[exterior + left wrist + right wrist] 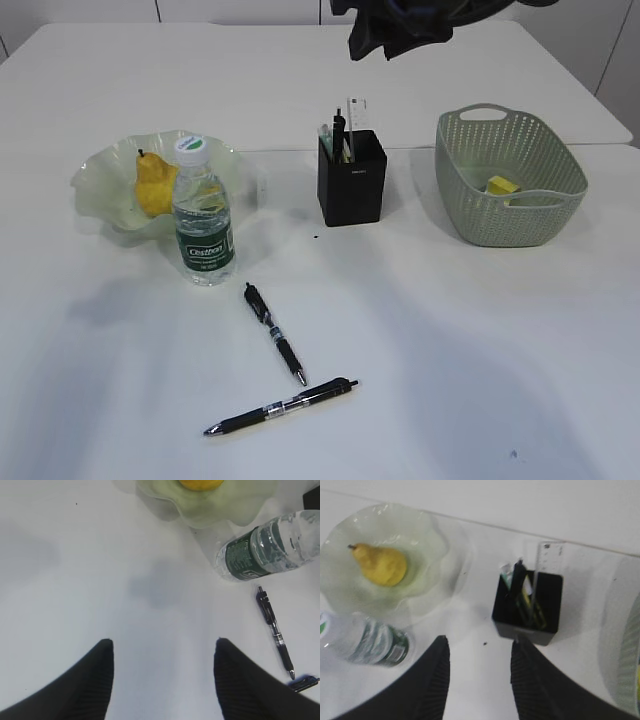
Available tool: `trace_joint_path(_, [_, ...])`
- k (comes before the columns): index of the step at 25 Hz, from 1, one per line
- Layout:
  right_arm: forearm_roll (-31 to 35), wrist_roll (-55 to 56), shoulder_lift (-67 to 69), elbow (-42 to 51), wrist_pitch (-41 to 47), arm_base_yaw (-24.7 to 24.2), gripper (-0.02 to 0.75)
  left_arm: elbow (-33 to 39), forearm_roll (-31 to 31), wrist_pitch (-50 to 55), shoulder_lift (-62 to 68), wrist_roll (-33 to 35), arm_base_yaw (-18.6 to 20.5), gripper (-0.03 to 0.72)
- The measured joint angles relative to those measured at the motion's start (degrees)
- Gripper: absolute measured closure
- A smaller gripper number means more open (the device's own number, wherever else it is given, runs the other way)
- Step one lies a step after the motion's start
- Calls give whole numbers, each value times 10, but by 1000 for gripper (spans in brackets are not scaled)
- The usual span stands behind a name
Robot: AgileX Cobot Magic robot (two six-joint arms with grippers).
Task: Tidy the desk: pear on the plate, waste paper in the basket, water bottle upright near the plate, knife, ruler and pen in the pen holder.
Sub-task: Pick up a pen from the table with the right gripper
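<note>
Pens (pixel 276 346) lie on the desk (pixel 480 340) in front of the pen holder (pixel 351 178); both released tools hover empty. Right tool should straddle one barrel crosswise, mid-length.

table (pixel 480 330): white, wide | seam (pixel 290 150): runs across behind the objects | wall panels (pixel 240 10): pale, at far edge

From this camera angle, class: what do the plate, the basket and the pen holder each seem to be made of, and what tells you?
Plate: probably glass or clear plastic, pale green and glossy; the table shows through its wavy rim.
Basket: likely moulded plastic, matte grey-green, with a perforated weave pattern and built-in handles.
Pen holder: opaque black, smooth and square; plastic seems likely, but the look leaves it open.
</note>
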Motion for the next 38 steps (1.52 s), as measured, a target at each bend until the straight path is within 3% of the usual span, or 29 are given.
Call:
trace_joint_path(6, [17, -10, -12, -1, 96, 58, 435, 0, 0, 0, 0, 0, 0, 241])
trace_joint_path(16, [-40, 38, 72, -1, 171, 148, 435, 0, 0, 7, 0, 0, 0, 241])
trace_joint_path(38, [-47, 46, 174, -1, 180, 170, 435, 0, 0, 12, 0, 0, 0, 241])
